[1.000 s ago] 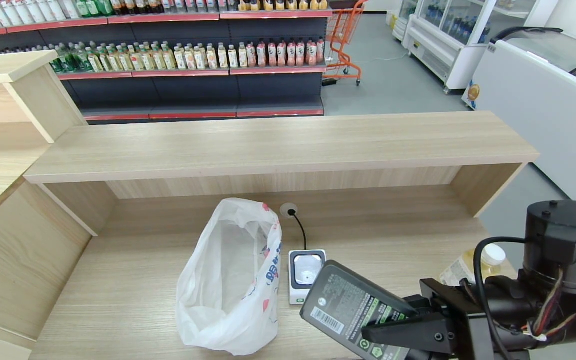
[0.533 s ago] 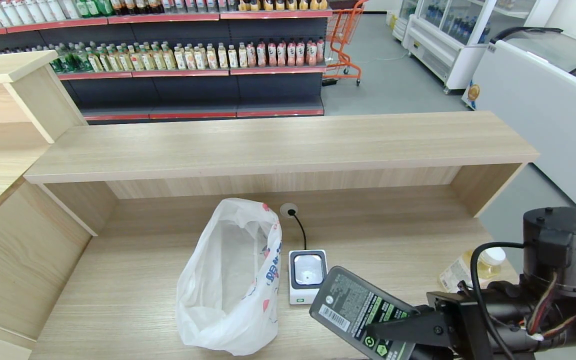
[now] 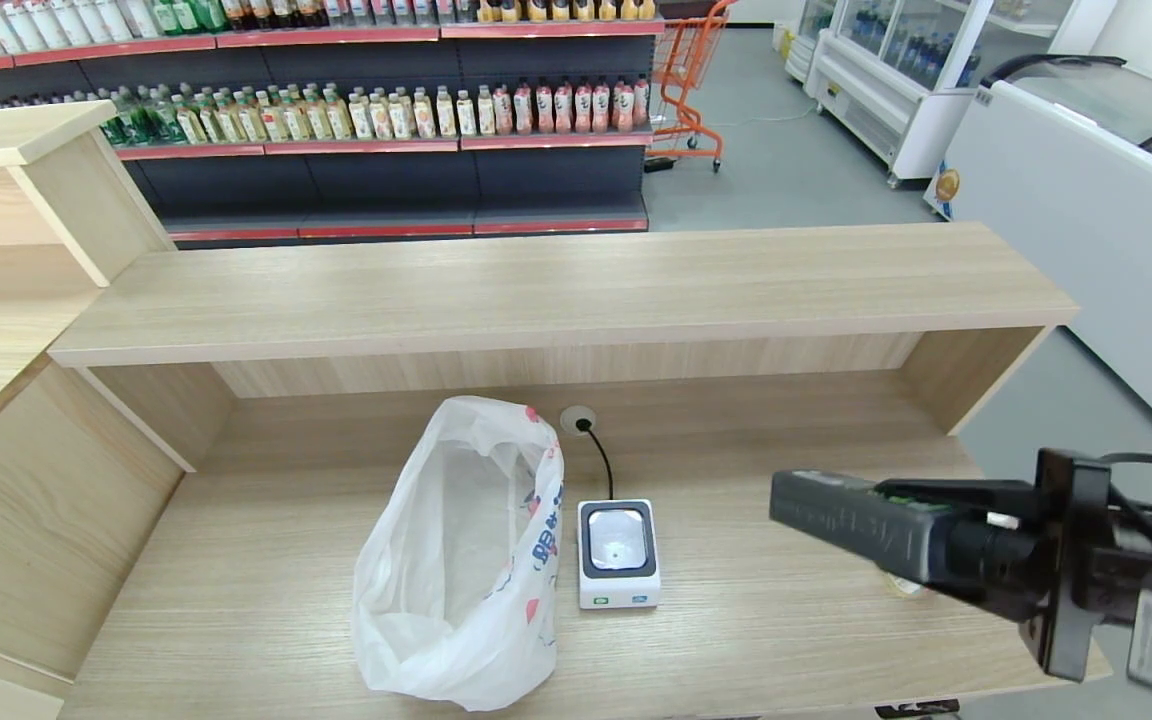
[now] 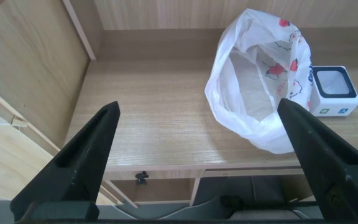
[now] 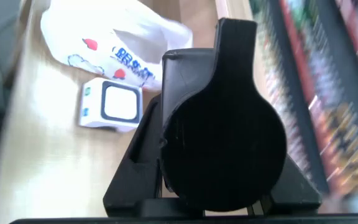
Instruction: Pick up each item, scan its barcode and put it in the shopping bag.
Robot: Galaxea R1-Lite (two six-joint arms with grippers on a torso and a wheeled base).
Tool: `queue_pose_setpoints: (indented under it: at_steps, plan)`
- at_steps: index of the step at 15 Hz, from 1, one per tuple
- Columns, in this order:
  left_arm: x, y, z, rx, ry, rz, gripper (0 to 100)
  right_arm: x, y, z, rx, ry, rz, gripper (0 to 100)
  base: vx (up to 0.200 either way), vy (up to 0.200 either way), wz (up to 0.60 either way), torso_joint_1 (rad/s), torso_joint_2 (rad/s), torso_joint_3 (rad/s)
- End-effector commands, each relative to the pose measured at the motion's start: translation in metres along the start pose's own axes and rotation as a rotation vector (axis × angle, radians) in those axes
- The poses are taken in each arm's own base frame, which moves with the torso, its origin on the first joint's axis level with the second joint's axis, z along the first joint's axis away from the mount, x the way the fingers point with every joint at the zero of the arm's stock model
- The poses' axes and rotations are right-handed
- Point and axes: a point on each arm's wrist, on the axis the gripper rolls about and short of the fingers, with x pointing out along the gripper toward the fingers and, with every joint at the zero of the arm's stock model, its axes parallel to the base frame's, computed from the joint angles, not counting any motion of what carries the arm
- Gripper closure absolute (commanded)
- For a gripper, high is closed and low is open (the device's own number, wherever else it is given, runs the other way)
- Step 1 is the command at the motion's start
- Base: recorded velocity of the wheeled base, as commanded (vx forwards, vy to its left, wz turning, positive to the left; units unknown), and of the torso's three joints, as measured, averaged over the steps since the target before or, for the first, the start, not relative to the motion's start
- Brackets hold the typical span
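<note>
**Shop counter: container held level, right of the scanner**

Pale wood-grain counter carries a crinkled white plastic bag, mouth open. Just right of the bag sits a boxy white scanner with a dark glass window. From the head view, the right gripper is clenched on a flat dark container, level in the air, right of the scanner and apart from it. Its wrist view adds the container's rounded black end. The left wrist view shows the left gripper spread wide, grasping nothing, above the counter near the bag.
</note>
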Motion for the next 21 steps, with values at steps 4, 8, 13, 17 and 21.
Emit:
queue_pose_setpoints:
  at_steps: [4, 8, 13, 17, 21]
  plan:
    - [0.0, 0.0, 0.0, 0.0, 0.0, 0.001, 0, -0.013, -0.008, -0.023, 1.004, 0.259, -0.264, 100, 0.0, 0.0, 0.0, 0.0, 0.0, 0.0]
    - [0.0, 0.0, 0.0, 0.0, 0.0, 0.001, 0, 0.033, 0.006, -0.064, 1.534, 0.31, -0.189, 100, 0.0, 0.0, 0.0, 0.0, 0.0, 0.0]
    - [0.0, 0.0, 0.0, 0.0, 0.0, 0.001, 0, 0.1, 0.008, -0.101, 1.692, 0.342, -0.091, 100, 0.0, 0.0, 0.0, 0.0, 0.0, 0.0]
    - [0.0, 0.0, 0.0, 0.0, 0.0, 0.001, 0, 0.141, 0.03, -0.105, 1.722, 0.428, -0.053, 100, 0.0, 0.0, 0.0, 0.0, 0.0, 0.0]
    - [0.0, 0.0, 0.0, 0.0, 0.0, 0.001, 0, 0.16, 0.044, -0.102, 1.713, 0.456, -0.015, 100, 0.0, 0.0, 0.0, 0.0, 0.0, 0.0]
